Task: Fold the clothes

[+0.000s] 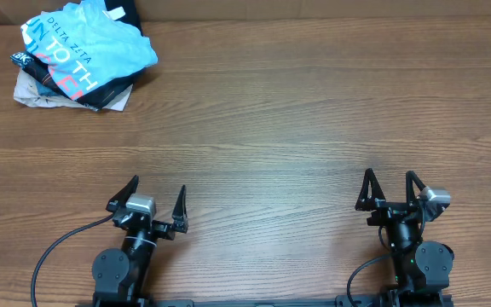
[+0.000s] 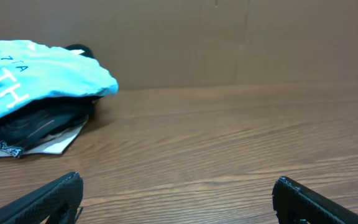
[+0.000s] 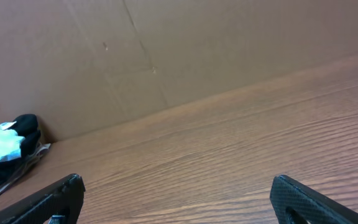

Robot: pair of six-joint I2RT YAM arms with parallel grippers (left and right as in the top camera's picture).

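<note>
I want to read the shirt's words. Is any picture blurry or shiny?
Overhead: even light, no glare, blue T-shirt letters sharp. Left wrist: shirt clear but cut off at the edge. Right wrist: tilted view, only a small bit shows.

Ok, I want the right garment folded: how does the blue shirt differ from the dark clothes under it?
The blue shirt is light sky-blue with white and red lettering; the dark clothes are black with only small marks. The shirt lies crumpled on top; the dark clothes sit flatter beneath it, mostly covered. Both are at the far left corner of the table.
</note>
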